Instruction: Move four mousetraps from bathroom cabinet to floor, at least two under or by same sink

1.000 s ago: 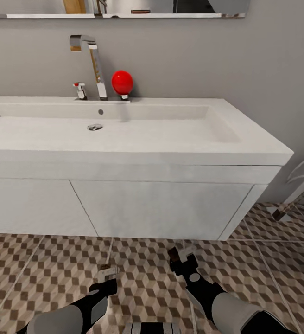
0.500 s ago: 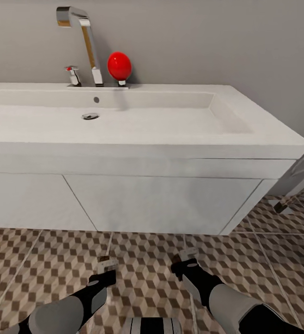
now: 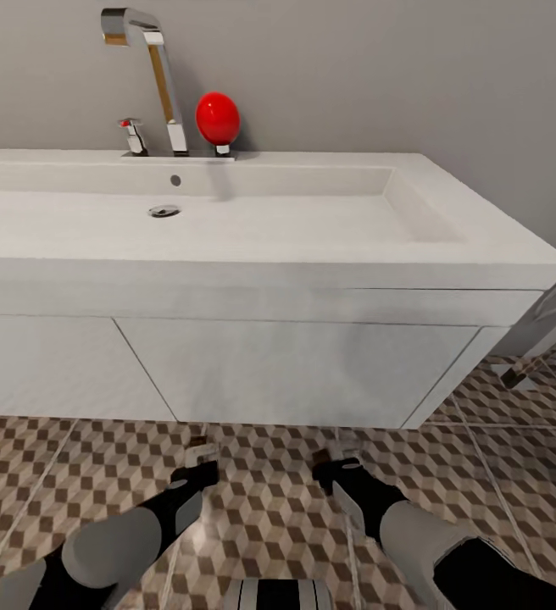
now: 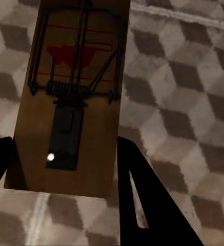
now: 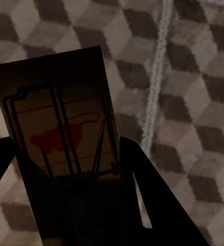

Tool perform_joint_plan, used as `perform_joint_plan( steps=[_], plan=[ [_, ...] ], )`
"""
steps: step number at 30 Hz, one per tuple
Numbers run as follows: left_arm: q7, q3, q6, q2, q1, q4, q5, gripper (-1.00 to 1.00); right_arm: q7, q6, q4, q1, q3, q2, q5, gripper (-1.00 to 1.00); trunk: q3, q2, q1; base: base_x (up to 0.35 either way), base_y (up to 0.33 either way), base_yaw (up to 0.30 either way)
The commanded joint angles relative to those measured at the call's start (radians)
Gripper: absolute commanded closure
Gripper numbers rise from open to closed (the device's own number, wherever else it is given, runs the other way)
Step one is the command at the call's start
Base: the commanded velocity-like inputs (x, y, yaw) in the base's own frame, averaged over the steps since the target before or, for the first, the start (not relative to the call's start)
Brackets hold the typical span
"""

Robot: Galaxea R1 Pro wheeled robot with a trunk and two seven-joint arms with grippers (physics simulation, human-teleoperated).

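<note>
Before the sink [image 3: 447, 254], over the bathroom floor [image 3: 49, 474], left hand [image 3: 200, 457] and right hand [image 3: 333, 464] each pinch a mousetrap [image 4: 73, 97].

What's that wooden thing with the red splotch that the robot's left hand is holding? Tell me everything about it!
It is a flat rectangular tan-brown wooden mousetrap. On its top sit a dark wire frame, a coiled spring across the middle, a dark flat metal plate below that, and a red printed shape with thin red lines. The left tool holds it, a dark finger on each side of one end. It hangs above the brown, beige and white cube-patterned tile floor, in front of the white sink vanity.
</note>
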Motion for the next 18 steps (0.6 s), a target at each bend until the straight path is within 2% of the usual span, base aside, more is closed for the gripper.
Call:
perform_joint_plan(
  steps=[1,2,5,6,8,10,18],
  plan=[
    [0.005,-0.008,-0.002,-0.003,-0.006,-0.001,0.004,1.00,-0.009,0.028,-0.001,-0.013,-0.026,-0.001,-0.012,1.00,-0.001,0.000,0.000,0.000,0.000,0.000],
    [0.006,-0.008,0.001,-0.007,-0.021,-0.001,0.003,1.00,-0.010,0.059,-0.001,-0.032,-0.069,-0.003,-0.012,1.00,-0.001,0.000,0.000,0.000,0.000,0.000],
    [0.011,-0.008,0.022,-0.008,-0.067,-0.001,0.001,1.00,-0.016,0.081,0.006,-0.055,-0.103,-0.004,-0.011,1.00,-0.001,0.000,0.000,0.000,0.000,0.000],
    [0.012,-0.008,0.060,-0.007,-0.090,0.000,0.001,1.00,-0.027,0.085,0.008,-0.060,-0.109,-0.004,-0.011,1.00,-0.001,0.000,0.000,0.000,0.000,0.000],
    [0.014,-0.008,0.151,-0.006,-0.121,0.000,0.002,1.00,-0.056,0.088,0.008,-0.063,-0.113,-0.003,-0.011,1.00,-0.001,0.000,0.000,0.000,0.000,0.000],
    [0.015,-0.008,0.205,-0.006,-0.140,0.001,0.002,1.00,-0.074,0.088,0.007,-0.064,-0.115,-0.004,-0.011,1.00,-0.001,0.000,0.000,0.000,0.000,0.000],
    [0.016,-0.008,0.236,-0.008,-0.150,0.000,0.001,1.00,-0.095,0.085,0.003,-0.065,-0.113,-0.001,-0.006,1.00,-0.001,0.000,0.000,0.000,0.000,0.000]
  ],
)
